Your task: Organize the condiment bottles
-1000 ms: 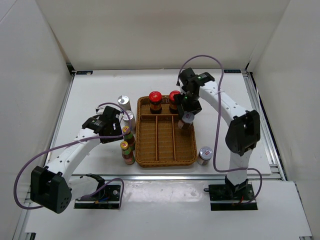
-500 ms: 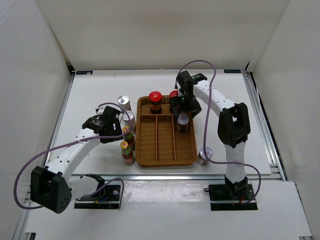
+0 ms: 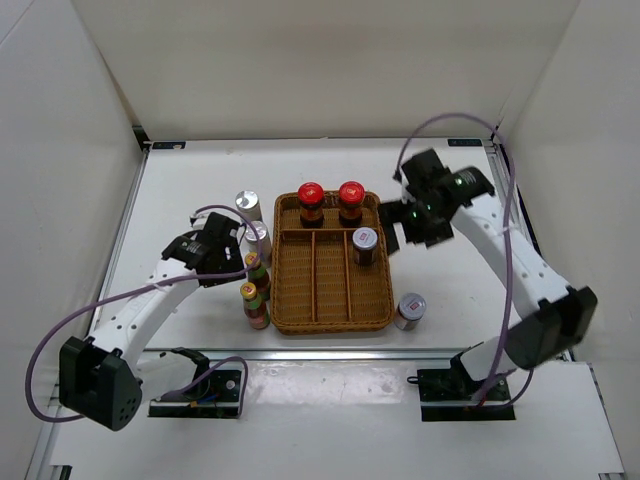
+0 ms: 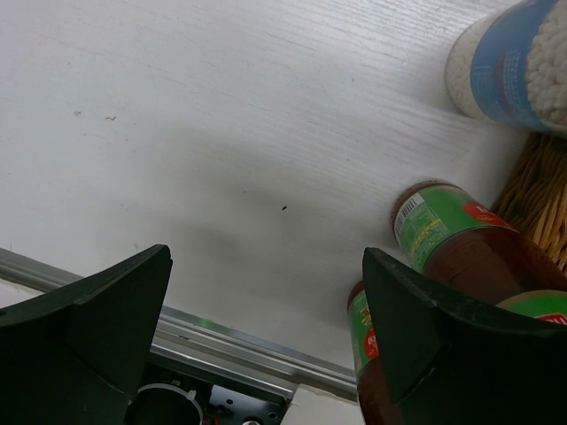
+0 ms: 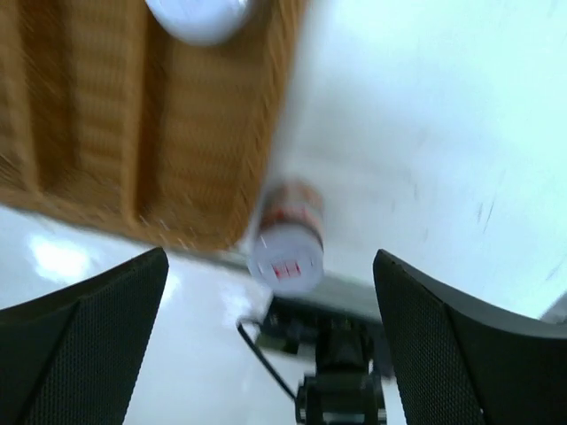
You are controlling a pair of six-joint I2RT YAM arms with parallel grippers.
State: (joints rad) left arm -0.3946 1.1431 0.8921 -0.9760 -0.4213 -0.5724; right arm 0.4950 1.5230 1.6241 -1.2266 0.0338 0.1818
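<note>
Hovering with right claw [image 3: 412, 228] released at 2 o'clock of the wicker tray [image 3: 330, 325], risks toppling the grey-capped bottle [image 3: 409, 310] standing on the table [image 3: 190, 190] at 4 o'clock through an off-centre descent.

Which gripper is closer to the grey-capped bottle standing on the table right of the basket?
Right. The right gripper hangs behind that bottle on the basket's right; the left gripper is across the basket, on its left.
</note>
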